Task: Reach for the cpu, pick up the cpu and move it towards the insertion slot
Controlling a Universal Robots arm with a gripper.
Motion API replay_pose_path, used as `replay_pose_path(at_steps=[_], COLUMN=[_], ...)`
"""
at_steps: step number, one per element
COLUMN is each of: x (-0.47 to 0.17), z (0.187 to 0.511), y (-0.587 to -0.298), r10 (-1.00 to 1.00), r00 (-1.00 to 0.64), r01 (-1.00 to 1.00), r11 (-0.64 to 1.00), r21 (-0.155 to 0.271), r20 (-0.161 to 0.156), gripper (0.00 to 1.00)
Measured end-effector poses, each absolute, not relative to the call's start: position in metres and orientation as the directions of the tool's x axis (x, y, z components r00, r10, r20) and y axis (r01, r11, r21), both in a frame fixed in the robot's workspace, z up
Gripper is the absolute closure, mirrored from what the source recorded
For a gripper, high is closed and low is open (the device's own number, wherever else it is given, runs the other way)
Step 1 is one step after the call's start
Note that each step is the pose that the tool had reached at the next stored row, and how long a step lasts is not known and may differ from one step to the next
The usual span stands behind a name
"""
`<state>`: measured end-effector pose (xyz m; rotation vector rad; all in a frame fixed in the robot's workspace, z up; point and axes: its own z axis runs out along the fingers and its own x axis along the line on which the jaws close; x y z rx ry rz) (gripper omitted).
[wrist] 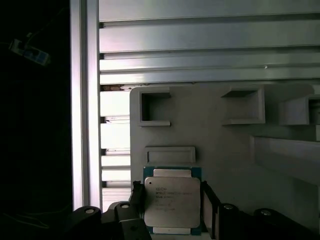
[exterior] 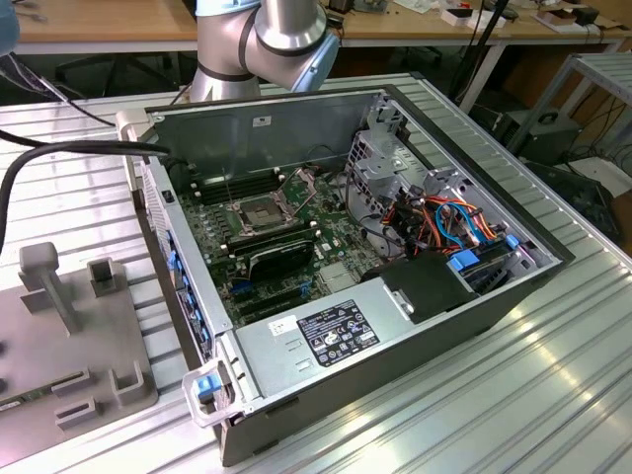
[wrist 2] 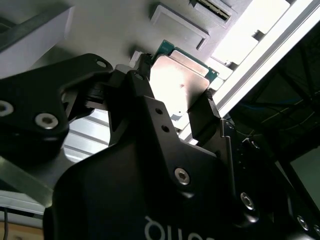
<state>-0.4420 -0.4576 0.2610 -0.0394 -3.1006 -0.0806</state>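
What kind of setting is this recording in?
Likely a robotics lab or assembly test bench: an open computer case lies on a ribbed aluminium table, with wooden workbenches behind, and the gripper flanks a cpu.

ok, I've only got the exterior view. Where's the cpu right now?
Observer: In the gripper. Both wrist views show the cpu with a finger against each of two opposite edges.
Operator: Near the insertion slot yet?
Observer: No. In the first wrist view the grey fixture plate lies right behind the cpu, with the ribbed aluminium table beyond it.
Operator: Which face is showing?
Observer: The silver lid faces the first wrist camera, with a green board edge around it.
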Motion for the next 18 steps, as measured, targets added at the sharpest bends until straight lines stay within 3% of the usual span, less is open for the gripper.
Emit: replay_pose_path(at_steps=[18], x=[-0.442], z=[0.289], y=[-0.458], r10=[0.024], r00=[-0.999], r01=[0.026], r11=[0.998], r21=[0.051], r20=[0.04], gripper=[0.45])
